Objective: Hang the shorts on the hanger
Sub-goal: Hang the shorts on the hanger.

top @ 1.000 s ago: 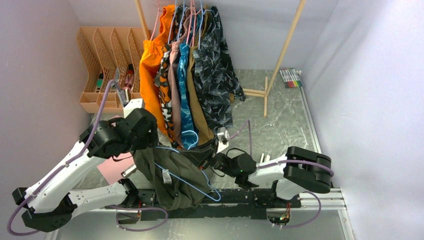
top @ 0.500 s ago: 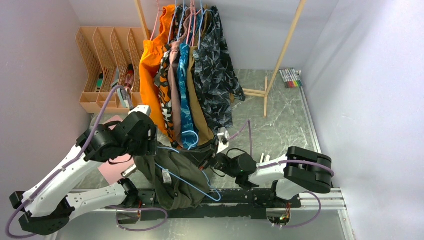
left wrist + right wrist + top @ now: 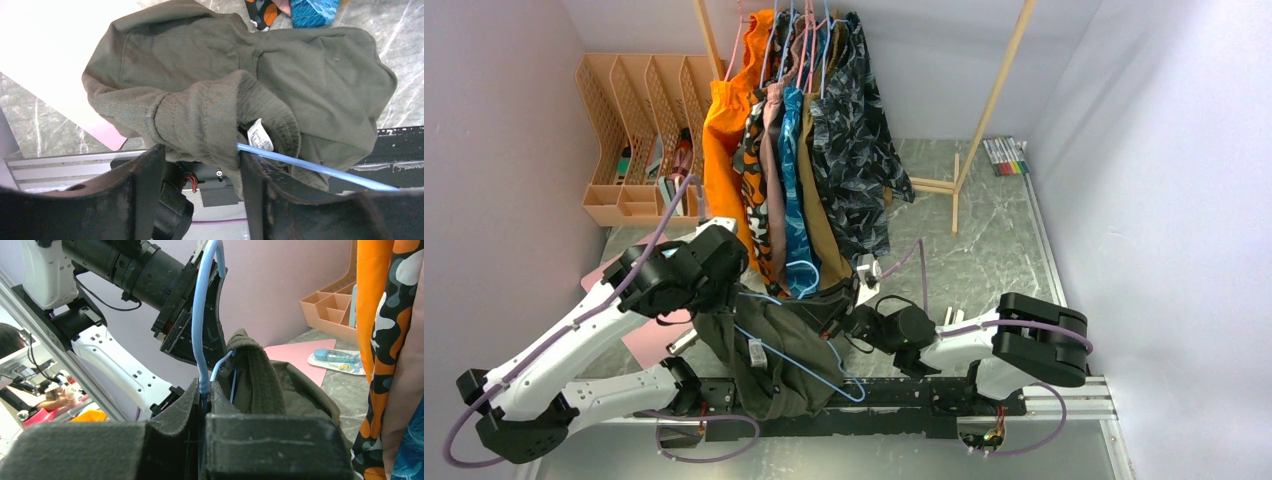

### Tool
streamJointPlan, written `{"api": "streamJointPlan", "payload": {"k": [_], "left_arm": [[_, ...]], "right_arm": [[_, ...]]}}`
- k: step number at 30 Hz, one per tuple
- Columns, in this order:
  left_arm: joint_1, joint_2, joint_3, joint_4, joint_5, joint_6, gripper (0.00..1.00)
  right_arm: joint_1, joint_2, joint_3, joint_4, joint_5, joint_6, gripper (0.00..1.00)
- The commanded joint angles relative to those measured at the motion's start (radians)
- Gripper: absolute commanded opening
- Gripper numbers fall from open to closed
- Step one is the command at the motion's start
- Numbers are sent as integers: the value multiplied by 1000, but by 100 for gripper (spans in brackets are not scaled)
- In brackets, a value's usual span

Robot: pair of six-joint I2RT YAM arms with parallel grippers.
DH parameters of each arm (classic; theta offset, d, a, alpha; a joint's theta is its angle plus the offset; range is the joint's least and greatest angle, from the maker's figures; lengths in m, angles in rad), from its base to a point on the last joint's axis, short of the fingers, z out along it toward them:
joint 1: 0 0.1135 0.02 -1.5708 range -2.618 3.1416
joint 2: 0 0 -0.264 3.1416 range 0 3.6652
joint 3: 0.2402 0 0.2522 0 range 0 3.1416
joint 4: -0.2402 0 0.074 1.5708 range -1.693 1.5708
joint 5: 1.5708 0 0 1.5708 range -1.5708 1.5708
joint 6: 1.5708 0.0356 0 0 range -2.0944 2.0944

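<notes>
The olive-green shorts (image 3: 769, 385) hang bunched at the near table edge, between my two grippers. The light-blue hanger (image 3: 799, 365) runs through them, one bar slanting out toward the near right. My left gripper (image 3: 717, 300) is at the shorts' upper left. In the left wrist view its jaws (image 3: 202, 155) are closing on a thick fold of the ribbed waistband (image 3: 200, 115), with the hanger bar (image 3: 310, 167) passing beside the right finger. My right gripper (image 3: 836, 312) is shut on the hanger (image 3: 200, 340) just below its hook, its fingertips (image 3: 206, 387) touching the shorts (image 3: 260, 380).
A wooden rack (image 3: 994, 100) at the back holds several garments, among them an orange one (image 3: 724, 130) and a dark camouflage one (image 3: 859, 150). A tan file organiser (image 3: 629, 110) stands back left. Markers (image 3: 1004, 155) lie back right. A pink sheet (image 3: 649, 345) lies under the left arm.
My left arm has lowered its gripper a little and turned it, with the waistband still between its jaws. The right arm and hanger have stayed put.
</notes>
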Motion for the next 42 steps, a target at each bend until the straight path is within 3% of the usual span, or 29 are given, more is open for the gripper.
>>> {"api": "streamJointPlan", "payload": {"k": [1,9,16,23,32,42], "left_arm": [[6,10,-7,-2,-46,-2,53],[5,27,25,-2,-44,-1,8],[4,-15,192,29,-12,23,7],[5,-58,335,140,113,85,7],[5,12,638,326,326,158,7],[5,118,719,469,477,175,7]], "right_arm": [[4,-21,35,62,9,-11,0],[3,-35,48,59,9,-1,0],[4,-71,68,-1,28,-20,0],[1,-97,142,-62,49,-74,0],[-74,-60,481,-325,-76,-110,0],[-130,23,730,-319,-158,-66,0]]}}
